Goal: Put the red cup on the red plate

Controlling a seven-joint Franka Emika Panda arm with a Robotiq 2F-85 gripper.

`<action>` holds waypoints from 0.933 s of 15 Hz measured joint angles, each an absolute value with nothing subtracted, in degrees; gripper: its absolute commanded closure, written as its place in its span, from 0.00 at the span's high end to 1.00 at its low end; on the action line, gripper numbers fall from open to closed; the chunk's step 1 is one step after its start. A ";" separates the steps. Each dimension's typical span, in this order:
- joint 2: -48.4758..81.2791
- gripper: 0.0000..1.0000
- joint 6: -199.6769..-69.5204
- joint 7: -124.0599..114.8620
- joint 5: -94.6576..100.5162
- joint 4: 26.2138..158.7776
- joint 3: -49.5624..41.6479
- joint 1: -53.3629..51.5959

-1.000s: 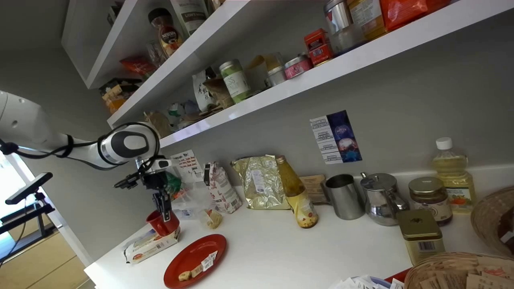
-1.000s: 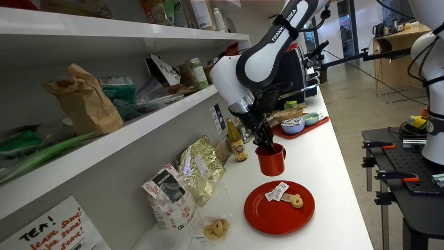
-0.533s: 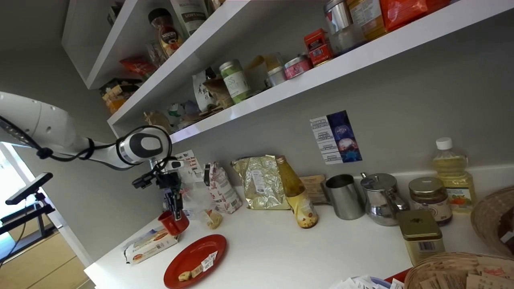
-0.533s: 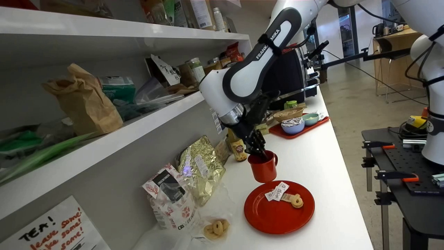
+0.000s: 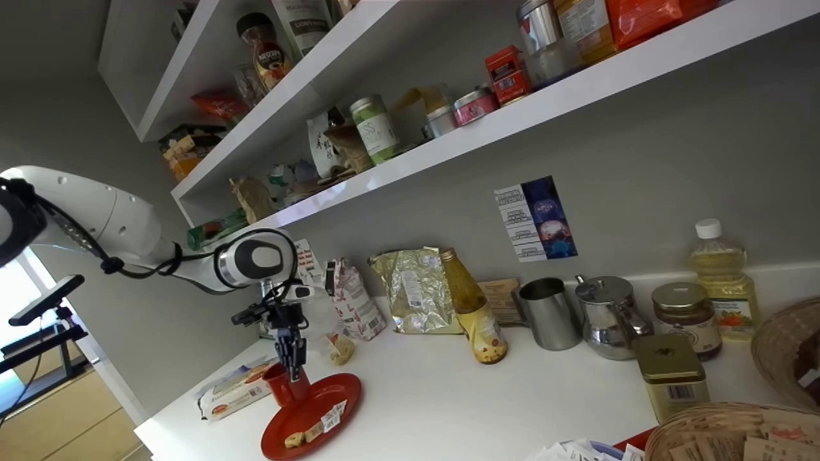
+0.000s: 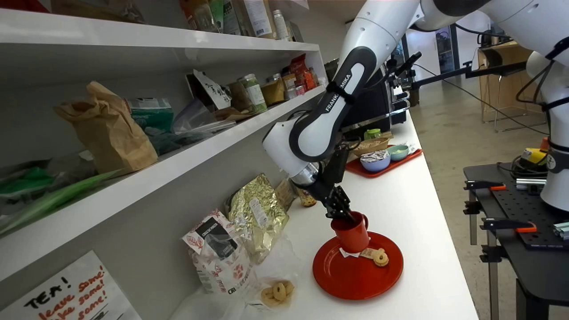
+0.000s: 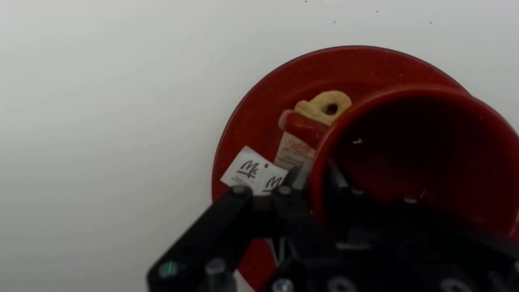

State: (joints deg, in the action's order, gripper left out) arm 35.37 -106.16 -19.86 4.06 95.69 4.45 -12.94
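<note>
The gripper [image 7: 318,177] is holding the red cup [image 6: 352,236] over the red plate [image 6: 355,281].
Its fingers [image 7: 292,207] are pinching the cup's wall (one inside, one outside).

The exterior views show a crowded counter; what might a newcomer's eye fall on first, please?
Probably the red cup, its side pinched by the gripper, over the red plate. Next, perhaps, the gold bag by the grey wall and the handwritten TEA sign on that wall.

The white counter [image 6: 433,266] carries the red plate [image 6: 355,282], a red tray [image 6: 402,162], a gold bag [image 5: 419,294] and a bottle [image 5: 473,308].
</note>
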 measured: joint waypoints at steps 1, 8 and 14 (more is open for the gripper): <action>35.97 0.02 -106.19 -19.86 3.61 95.67 4.67 -13.03; 37.37 0.02 -106.33 -20.00 -2.95 95.05 5.16 -12.99; 40.83 0.02 -106.58 -21.60 -3.28 94.06 4.89 -13.35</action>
State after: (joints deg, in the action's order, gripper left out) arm 40.83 -106.58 -21.60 -3.28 94.06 4.89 -13.35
